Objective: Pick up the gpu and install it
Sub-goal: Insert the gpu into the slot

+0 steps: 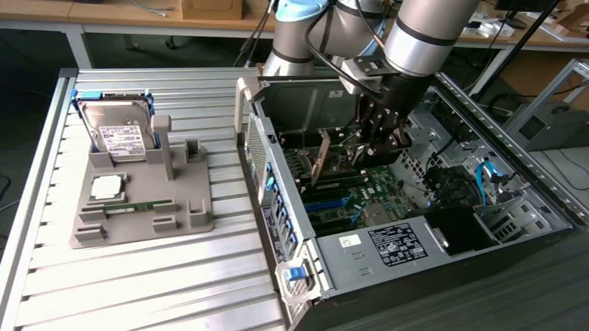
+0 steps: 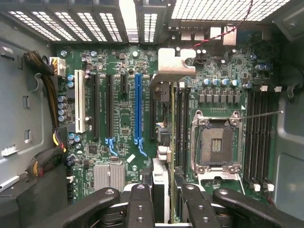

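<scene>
The black two-finger gripper (image 1: 385,141) is inside the open grey steel computer case (image 1: 515,200), fingers closed edge-on around the thin flat dark gpu card (image 1: 324,160), which is held upright above the green motherboard (image 1: 368,200)

In the wrist view the card (image 2: 160,183) is seen on edge between the black finger pads (image 2: 138,204), its pale folded metal bracket (image 2: 172,64) toward the perforated rear wall of the case. The card sits beside the long blue expansion slot (image 2: 138,111), on the side toward the empty square CPU socket (image 2: 216,145), apparently over a dark slot next to the blue one; whether the edge connector has already entered a slot cannot be told

Judged for this step:
- card to be kept square to the slot along its whole length, no tilt
- bracket tab to be lined up with the rear opening of the case before pressure is applied
- force to be applied straight down and evenly; the board is thin and rigid, so a skewed push would likely bind

Outside the case, on the ribbed aluminium table, a grey plastic fixture (image 1: 138,207) holds a boxy silver hard drive (image 1: 120,131) and a small green memory stick (image 1: 129,206)
</scene>
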Action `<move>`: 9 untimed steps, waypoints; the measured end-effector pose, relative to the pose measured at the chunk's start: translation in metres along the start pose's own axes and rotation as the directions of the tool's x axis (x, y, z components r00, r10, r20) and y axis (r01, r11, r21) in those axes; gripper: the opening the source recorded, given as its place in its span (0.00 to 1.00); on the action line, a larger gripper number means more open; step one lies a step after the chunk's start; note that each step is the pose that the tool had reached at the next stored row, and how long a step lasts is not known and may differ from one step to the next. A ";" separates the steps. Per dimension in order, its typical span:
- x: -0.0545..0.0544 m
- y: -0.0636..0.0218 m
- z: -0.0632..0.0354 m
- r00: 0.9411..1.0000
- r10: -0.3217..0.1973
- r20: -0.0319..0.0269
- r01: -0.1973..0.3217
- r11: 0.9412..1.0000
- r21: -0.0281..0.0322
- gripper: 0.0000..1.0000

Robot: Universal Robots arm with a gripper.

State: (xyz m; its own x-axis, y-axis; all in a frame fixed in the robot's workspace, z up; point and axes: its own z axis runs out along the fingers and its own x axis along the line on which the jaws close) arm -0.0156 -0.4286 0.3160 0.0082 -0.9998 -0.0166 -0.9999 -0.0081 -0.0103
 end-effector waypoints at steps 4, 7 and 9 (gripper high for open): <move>0.002 0.0000 0.0017 1.000 0.026 -0.001 -0.026 1.000 0.000 0.28; 0.004 0.0001 0.0023 1.000 0.031 -0.001 -0.031 1.000 0.000 0.28; 0.006 0.0004 0.0027 0.999 0.034 -0.001 -0.034 0.999 0.001 0.28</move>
State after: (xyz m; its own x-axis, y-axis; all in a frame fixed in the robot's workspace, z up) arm -0.0159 -0.4344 0.3132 -0.0260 -0.9995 -0.0163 -0.9996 0.0261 -0.0103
